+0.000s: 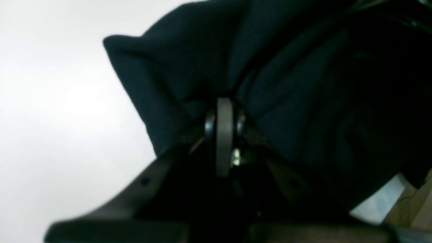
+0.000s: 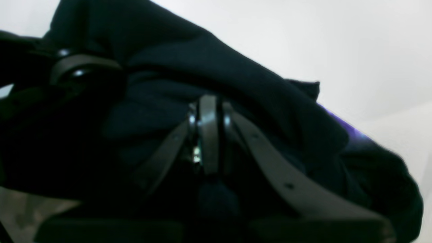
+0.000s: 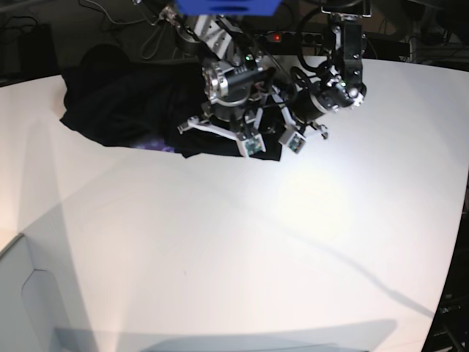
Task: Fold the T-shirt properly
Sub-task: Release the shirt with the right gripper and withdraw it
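Observation:
The black T-shirt [image 3: 124, 103] lies bunched at the back left of the white table [image 3: 256, 242], with a purplish patch [image 3: 154, 144] showing at its near edge. Both arms meet over the shirt's near right corner. In the left wrist view my left gripper [image 1: 224, 104] is shut, and folds of the T-shirt [image 1: 287, 84] are pinched between its fingers. The right wrist view has my right gripper [image 2: 209, 101] shut on the T-shirt [image 2: 162, 67] as well, the cloth draped over it, with a purple strip [image 2: 337, 121] at the fabric's edge.
Cables and a power strip [image 3: 293, 35] run along the back beyond the table's far edge. A pale grey panel [image 3: 29, 293] sits at the near left corner. The table's right edge [image 3: 458, 220] drops off to dark floor.

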### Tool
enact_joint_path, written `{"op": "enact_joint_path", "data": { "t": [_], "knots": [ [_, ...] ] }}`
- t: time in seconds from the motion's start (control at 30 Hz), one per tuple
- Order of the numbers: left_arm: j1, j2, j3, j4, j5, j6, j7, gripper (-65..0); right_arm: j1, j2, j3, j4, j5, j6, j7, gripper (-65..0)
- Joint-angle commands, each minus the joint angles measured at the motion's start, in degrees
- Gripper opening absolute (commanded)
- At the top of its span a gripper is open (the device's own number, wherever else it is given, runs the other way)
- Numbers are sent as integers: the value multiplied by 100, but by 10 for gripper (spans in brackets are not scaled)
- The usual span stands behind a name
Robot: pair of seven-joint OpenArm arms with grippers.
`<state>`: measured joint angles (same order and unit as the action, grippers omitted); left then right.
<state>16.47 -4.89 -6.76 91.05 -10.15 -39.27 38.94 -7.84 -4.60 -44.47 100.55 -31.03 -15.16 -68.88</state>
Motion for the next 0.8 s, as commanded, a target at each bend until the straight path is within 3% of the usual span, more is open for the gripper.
{"op": "enact_joint_path", "data": {
  "t": [0.0, 0.2, 0.4, 0.77],
  "knots": [
    [98, 1, 22, -36, 308, 89, 638, -650, -21, 113, 64, -143, -199, 17, -140, -647],
    [98, 1, -260, -36, 299, 89, 629, -650, -21, 500, 565, -152, -199, 26, -140, -647],
    [98, 1, -541, -36, 281, 89, 656, -650, -3, 799, 776, -152, -199, 615, -132, -648],
    [98, 1, -620, -36, 281, 80, 620, -650, -38, 1212, 785, 217, -216, 659, -140, -648]
  ]
}}
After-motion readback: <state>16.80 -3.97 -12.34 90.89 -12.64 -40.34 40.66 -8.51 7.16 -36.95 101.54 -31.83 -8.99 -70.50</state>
